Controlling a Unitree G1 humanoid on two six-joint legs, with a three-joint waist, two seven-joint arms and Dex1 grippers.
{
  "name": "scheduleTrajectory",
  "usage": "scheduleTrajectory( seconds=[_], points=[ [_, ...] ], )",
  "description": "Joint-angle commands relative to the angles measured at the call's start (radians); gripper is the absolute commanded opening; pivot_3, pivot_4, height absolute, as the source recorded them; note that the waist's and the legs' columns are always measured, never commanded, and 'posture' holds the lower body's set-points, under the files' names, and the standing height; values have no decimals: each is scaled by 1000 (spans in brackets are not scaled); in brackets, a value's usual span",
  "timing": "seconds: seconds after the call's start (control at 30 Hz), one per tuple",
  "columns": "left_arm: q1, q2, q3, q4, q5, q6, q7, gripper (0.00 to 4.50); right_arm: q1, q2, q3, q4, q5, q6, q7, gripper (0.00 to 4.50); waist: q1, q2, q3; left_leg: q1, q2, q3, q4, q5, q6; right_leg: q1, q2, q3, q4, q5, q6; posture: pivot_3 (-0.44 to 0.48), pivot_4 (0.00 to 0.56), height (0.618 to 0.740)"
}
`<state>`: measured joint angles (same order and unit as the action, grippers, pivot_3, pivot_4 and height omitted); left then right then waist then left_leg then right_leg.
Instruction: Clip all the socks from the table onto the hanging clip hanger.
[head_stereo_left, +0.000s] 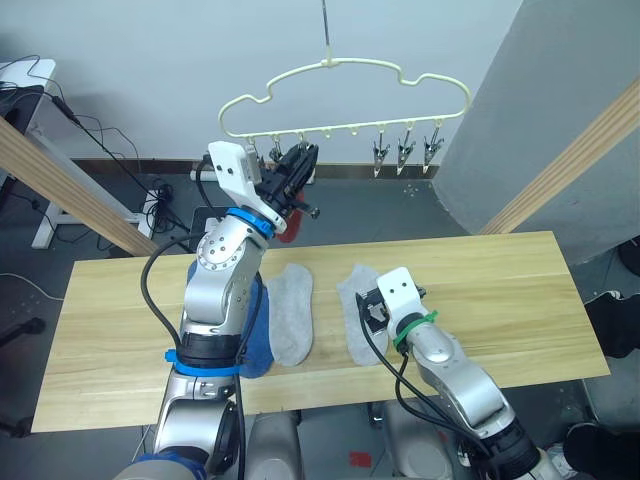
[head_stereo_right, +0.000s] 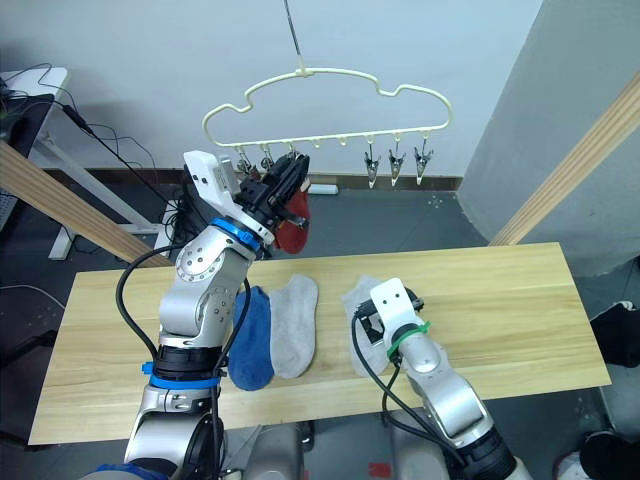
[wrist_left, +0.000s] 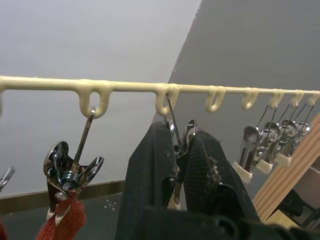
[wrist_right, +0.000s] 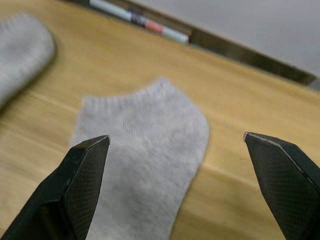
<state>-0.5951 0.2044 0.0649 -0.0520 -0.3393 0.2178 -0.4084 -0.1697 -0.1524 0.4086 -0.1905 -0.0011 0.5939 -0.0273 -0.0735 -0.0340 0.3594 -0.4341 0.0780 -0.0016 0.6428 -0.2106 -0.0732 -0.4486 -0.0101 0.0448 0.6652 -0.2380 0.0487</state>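
While the head camera looks down over both arms, the scene reads as follows.

Room: grey wall and dark floor behind the left gripper, cables on the floor, slanted wooden poles to either side.

Worktop: pale wood planks under the right gripper.

Clip hanger: cloud-shaped pale wire, hung by its hook straight above the left gripper, metal clips in a row along its lower bar.

Socks on the worktop: a blue sock and a grey sock lie side by side below the left gripper; a second grey sock lies flat directly beneath the right gripper.

Rust red sock: hangs just beside the left gripper, pinched in a clip.

Left gripper: raised to the hanger bar, its two black fingers closed narrowly around one metal clip.

Right gripper: spread wide, holding nothing, fingertips apart above the sock.

Left wrist view adds: red knit caught in the neighbouring clip, and empty clips further along.

Right wrist view adds: the sock's ribbed cuff pointing away from the gripper.
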Motion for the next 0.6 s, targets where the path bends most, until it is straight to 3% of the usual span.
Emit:
scheduleTrajectory(
  seconds=[0.03, 0.33, 0.47, 0.6],
  points=[
    [-16, 13, 9, -73, -40, 29, -19, 278, 4, 62, -15, 77, -15, -38, -7, 4500, -1, 0, 0, 0, 0, 0, 0, 0, 0, 0, 0, 0, 0, 0, 0, -152, 360, 740],
    [-30, 40, 13, -87, -83, 96, -49, 278, -13, 125, -74, 252, -15, -69, 39, 4500, -2, 0, 0, 1, 1, 0, 0, 0, 0, 0, 1, 0, 1, 0, -1, -138, 367, 740],
    [-31, 49, 18, -102, -108, 133, -59, 278, 2, 113, -83, 251, -27, -45, 68, 3613, -2, 0, 0, 1, 0, 0, 0, 0, 0, 1, 1, 1, 1, 1, 0, -137, 368, 740],
    [-33, 59, 21, -112, -128, 158, -70, 278, 23, 98, -84, 224, -32, -42, 88, 2176, -1, 0, 0, 1, 0, -1, 0, 0, 0, 2, 1, 0, 1, 1, 0, -137, 368, 740]
  ],
)
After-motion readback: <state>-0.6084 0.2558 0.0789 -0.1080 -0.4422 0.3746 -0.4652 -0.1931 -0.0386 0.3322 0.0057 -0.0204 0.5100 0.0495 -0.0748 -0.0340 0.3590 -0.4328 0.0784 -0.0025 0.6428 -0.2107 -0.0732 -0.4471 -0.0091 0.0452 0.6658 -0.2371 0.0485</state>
